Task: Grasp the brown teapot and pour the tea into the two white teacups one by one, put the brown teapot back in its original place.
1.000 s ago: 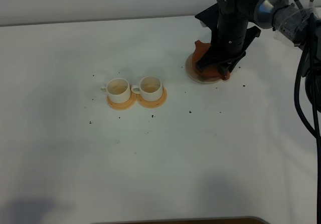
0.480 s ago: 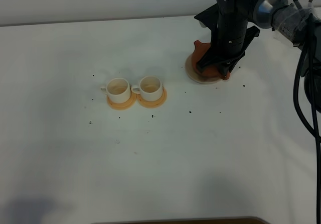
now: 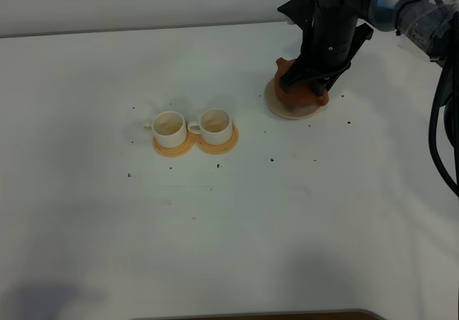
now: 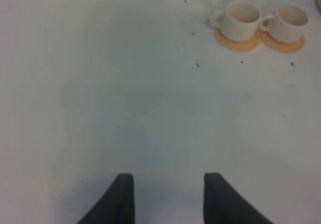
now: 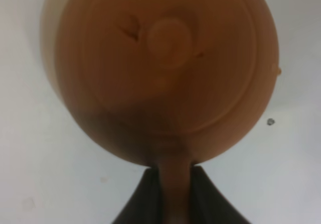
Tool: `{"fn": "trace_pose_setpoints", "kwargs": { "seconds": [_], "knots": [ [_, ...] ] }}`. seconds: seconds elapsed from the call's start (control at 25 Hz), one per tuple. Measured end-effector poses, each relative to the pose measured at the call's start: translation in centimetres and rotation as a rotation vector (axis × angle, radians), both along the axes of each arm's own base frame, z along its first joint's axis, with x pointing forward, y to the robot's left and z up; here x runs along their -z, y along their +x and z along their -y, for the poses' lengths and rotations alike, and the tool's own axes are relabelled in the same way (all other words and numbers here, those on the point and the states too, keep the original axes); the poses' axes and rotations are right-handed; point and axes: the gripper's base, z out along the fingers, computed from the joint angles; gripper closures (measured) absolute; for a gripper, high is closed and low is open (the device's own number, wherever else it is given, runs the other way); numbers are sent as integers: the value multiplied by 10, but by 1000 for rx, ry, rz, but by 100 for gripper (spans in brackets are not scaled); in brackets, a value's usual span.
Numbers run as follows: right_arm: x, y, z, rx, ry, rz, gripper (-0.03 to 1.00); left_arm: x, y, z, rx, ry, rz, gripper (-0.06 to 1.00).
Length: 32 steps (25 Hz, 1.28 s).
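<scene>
High camera looks down across the white table (image 3: 215, 248), left wrist camera faces forward and down, sharing the two cups (image 4: 243, 19) with it, right wrist camera looks straight down, very close on the teapot (image 5: 165, 68)

Exterior high: right arm (image 3: 331, 33) hides most of the brown teapot (image 3: 285, 67) and part of its saucer (image 3: 275, 109). Right wrist: teapot blurred, cropped by the frame edge. Dark specks (image 3: 272, 160) on the desk (image 3: 215, 248): too small to identify.

White tabletop (image 3: 215, 248), evenly lit, carries scattered dark specks (image 3: 272, 160); plain pale wall (image 3: 143, 1) stands behind.
</scene>
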Motion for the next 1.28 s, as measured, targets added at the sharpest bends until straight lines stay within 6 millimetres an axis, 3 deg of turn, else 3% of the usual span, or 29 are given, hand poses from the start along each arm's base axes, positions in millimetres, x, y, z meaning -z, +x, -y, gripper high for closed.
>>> {"fn": "trace_pose_setpoints", "kwargs": {
  "seconds": [0.44, 0.64, 0.92, 1.28],
  "knots": [
    [-10, -1, 1, -4, 6, 19, 84, 0, 0, 0, 0, 0, 0, 58],
    [-31, -7, -2, -43, 27, 53, 84, 0, 0, 0, 0, 0, 0, 58],
    [-62, -37, -29, -175, 50, 113, 84, 0, 0, 0, 0, 0, 0, 58],
    [-64, -85, -75, -375, 44, 122, 84, 0, 0, 0, 0, -1, 0, 58]
  ]
}}
